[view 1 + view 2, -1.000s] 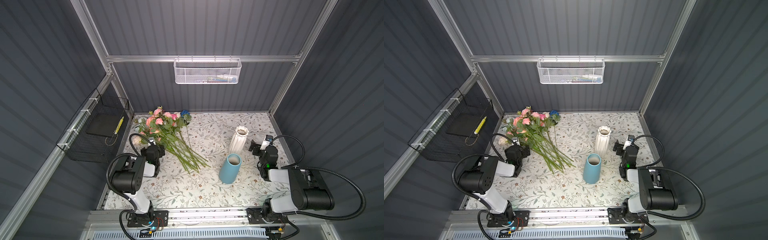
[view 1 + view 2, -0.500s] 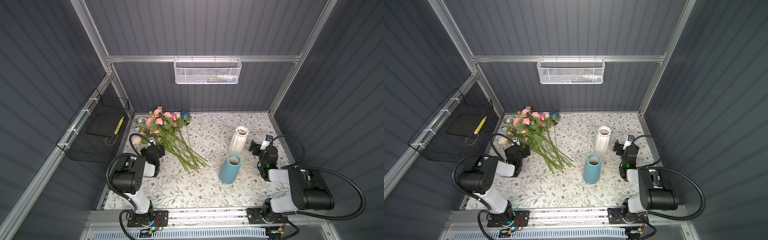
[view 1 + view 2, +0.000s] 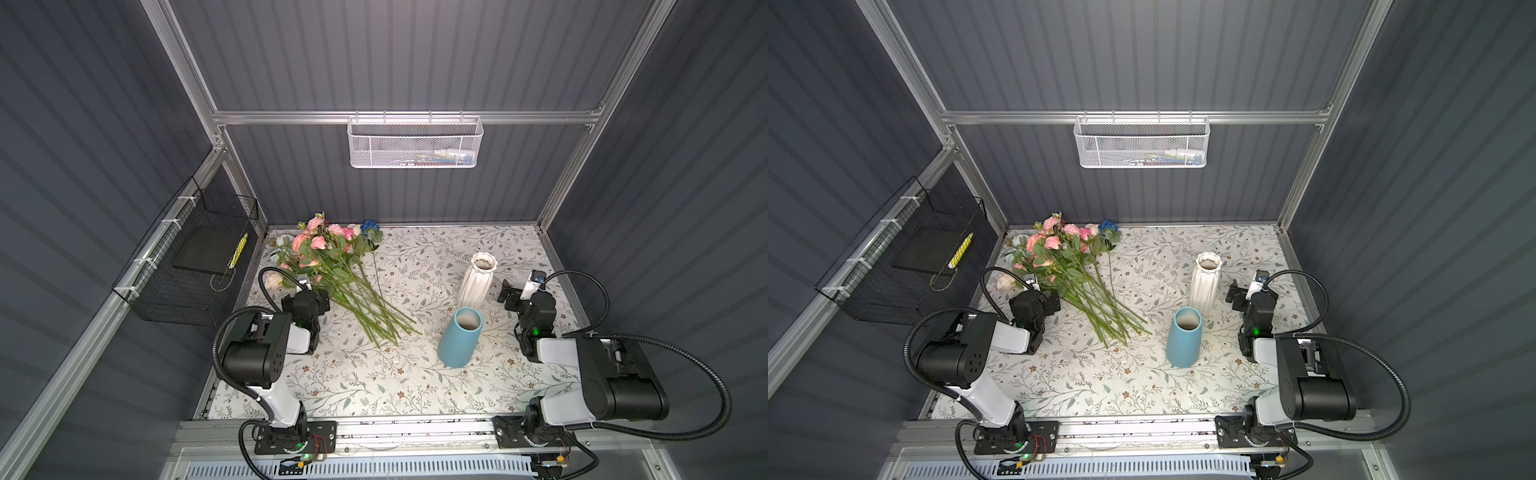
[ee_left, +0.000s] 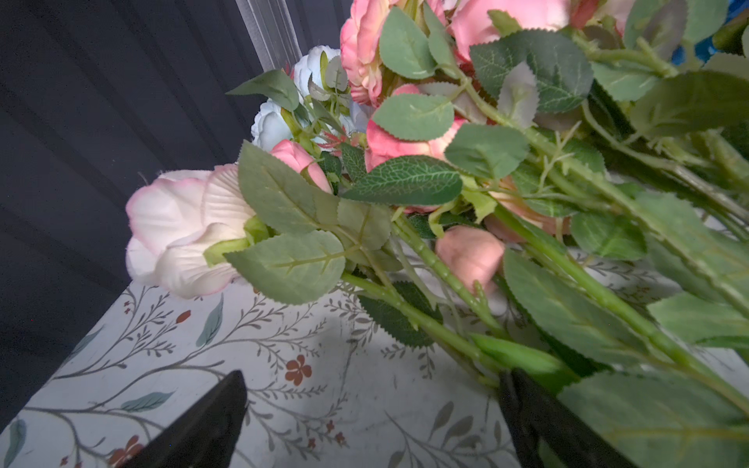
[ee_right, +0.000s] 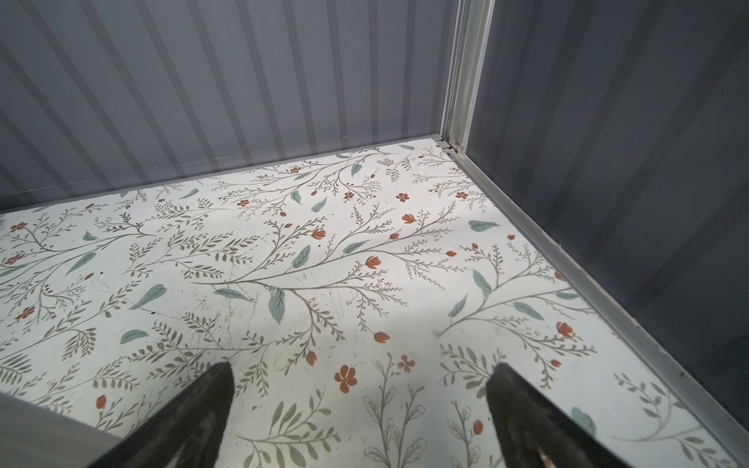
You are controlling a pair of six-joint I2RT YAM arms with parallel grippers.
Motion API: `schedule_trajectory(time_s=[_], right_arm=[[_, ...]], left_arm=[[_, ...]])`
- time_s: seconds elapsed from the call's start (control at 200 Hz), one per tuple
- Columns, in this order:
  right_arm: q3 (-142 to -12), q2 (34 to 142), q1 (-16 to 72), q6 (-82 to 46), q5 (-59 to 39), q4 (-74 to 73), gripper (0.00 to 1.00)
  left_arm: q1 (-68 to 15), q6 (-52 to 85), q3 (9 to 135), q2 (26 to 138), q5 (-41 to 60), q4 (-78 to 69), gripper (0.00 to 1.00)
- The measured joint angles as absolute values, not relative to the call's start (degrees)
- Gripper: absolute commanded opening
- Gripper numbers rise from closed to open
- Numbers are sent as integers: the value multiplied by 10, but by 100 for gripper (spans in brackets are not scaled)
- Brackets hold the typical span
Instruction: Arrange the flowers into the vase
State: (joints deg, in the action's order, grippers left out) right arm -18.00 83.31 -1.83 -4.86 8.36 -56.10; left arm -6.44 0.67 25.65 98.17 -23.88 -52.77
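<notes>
Flowers (image 3: 338, 270) lie in loose bunch on table (image 3: 374, 386), left of centre in both top views, blooms toward back wall, stem ends toward blue vase (image 3: 460, 343); none in vase yet. Left gripper (image 4: 371, 381) spread wide, low beside stems, leaf overlapping one finger: seems placed to pick single stem. Right gripper (image 5: 360, 368) also spread, empty, right of white ribbed vase (image 3: 476, 282), likely waiting to steady it.

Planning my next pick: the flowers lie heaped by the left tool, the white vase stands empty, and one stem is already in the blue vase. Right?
No: both top views show the blue vase empty. All the flowers lie heaped by the left tool; the white vase stands empty.
</notes>
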Motion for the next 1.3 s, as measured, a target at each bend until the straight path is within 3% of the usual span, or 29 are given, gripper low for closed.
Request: schedule_trajectory(time_s=[0.225,0.575,0.71,0.805,0.995,1.301], right_arm=[[-180,822,-21,-49,82,-548,99],[-268,627,-18,-96,172,-306,99],[-338,611,-16,-173,253,-174,99],[-367,595,-19,-309,298,-53,99],[-323,535,-70,-453,211,9,99],[-283,482,-67,-491,4,71,99]], left_arm=[[-64,7,267,961,-242,-476,100],[-67,73,368,747,-263,-285,100],[-67,163,408,712,-277,-206,100],[-67,304,462,695,-319,-75,100],[-67,422,458,608,-316,2,100],[-67,426,442,537,-138,84,100]])
